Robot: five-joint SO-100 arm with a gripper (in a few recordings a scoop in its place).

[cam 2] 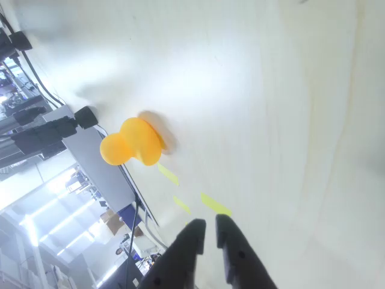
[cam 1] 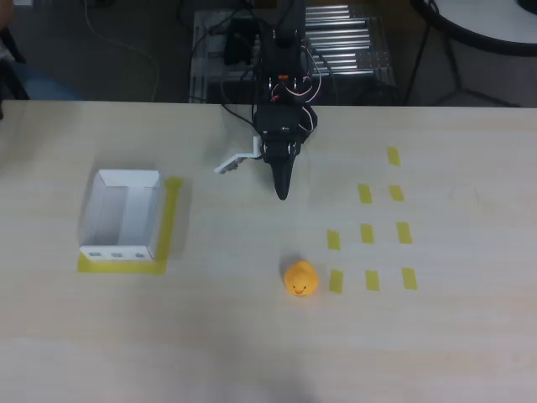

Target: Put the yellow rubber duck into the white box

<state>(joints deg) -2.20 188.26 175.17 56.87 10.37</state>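
The gripper (cam 1: 282,191) is seen in the overhead view with its dark fingers brought together, a narrow slit alone dividing their tips in the wrist view (cam 2: 209,232), nothing held. The yellow rubber duck (cam 1: 300,279) is set upright on the pale table (cam 1: 218,336), nearer than the gripper and apart from it, its face turned to the near edge. The white box (cam 1: 120,215) is placed well left, long axis running far to near
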